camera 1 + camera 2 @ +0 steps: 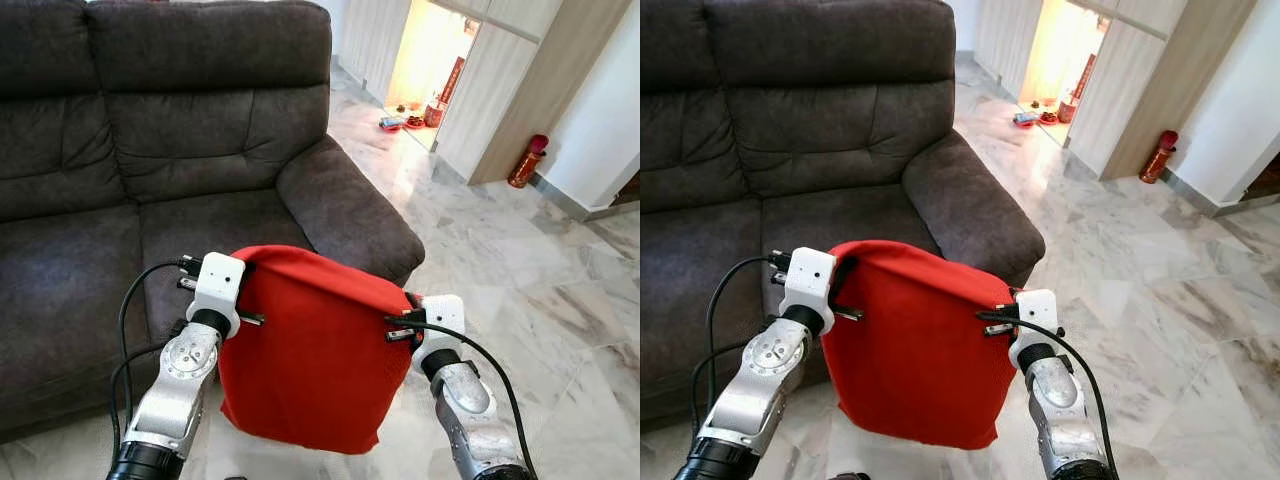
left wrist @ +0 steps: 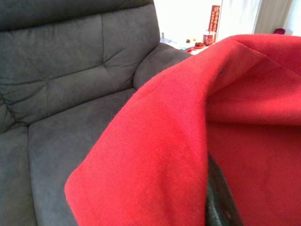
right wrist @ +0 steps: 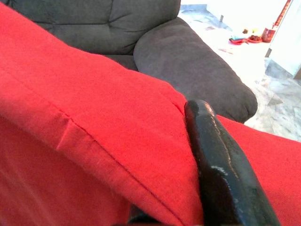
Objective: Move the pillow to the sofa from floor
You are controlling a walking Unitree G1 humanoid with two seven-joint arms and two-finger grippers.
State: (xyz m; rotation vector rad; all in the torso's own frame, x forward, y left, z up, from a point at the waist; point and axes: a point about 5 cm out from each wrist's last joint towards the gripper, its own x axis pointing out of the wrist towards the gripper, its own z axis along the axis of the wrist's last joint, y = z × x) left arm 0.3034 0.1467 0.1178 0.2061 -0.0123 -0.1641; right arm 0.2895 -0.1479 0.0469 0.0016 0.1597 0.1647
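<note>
both grippers, left gripper (image 1: 240, 285) and right gripper (image 1: 400, 322), are clamped on the red pillow's (image 1: 310, 350) top corners, holding it off the floor before the dark sofa (image 1: 150, 150). carrying step; next likely calls for reaching forward over the seat (image 1: 220, 225). armrest (image 1: 350, 205) crowds the right side

So from my feed: the pillow (image 1: 310, 350) hangs dead ahead, up off the floor (image 1: 560, 300), pinched between both arms, left gripper (image 1: 215, 285) on its 9 o'clock edge, right gripper (image 1: 425, 320) on its 3 o'clock edge. The sofa (image 1: 150, 180) sits behind it from 10 to 12 o'clock, its armrest (image 1: 345, 205) just past the pillow's top edge. Open floor runs off at 2 o'clock toward a doorway (image 1: 430, 60), with a bottle (image 1: 527, 160) standing by the wall beyond.
</note>
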